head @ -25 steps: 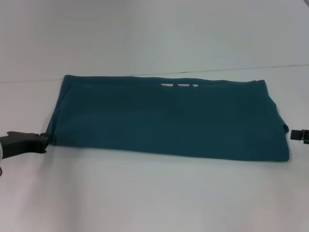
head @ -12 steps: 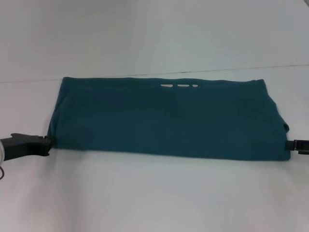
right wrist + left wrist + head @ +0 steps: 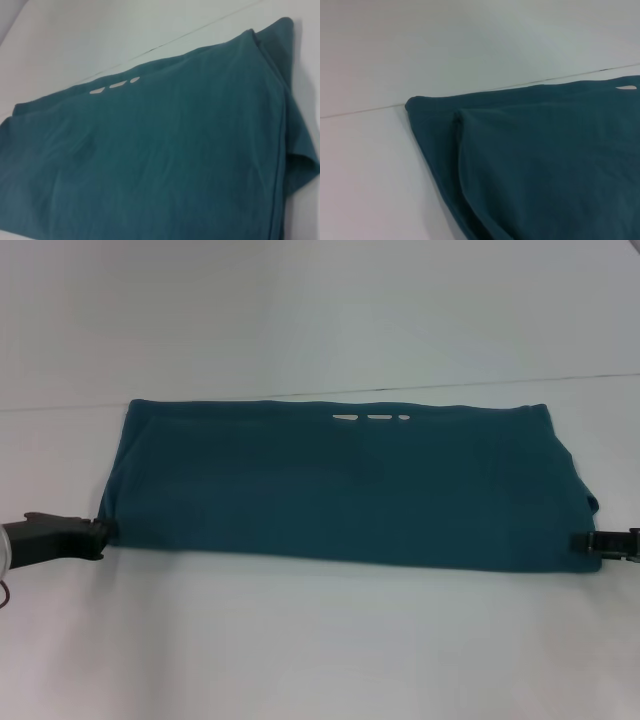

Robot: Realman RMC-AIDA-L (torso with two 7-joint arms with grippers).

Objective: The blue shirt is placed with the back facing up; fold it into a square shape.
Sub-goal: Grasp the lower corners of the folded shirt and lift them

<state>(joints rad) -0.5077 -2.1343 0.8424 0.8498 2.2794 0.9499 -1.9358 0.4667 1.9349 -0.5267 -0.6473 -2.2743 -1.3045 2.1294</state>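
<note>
Covering most of the scene, the white table (image 3: 320, 640) carries the blue shirt (image 3: 340, 485), which lies flat as a wide, already folded band running left to right across the middle, its far edge close to the seam line on the table. Three small white marks (image 3: 372, 418) sit near that far edge, right of centre. The left gripper (image 3: 98, 532) is low at the shirt's near-left corner, its tip touching the fabric; whether it is wide, narrow or gripping cloth cannot be told. The right gripper (image 3: 588, 541) is at the near-right corner, touching the edge; its state likewise cannot be told
</note>
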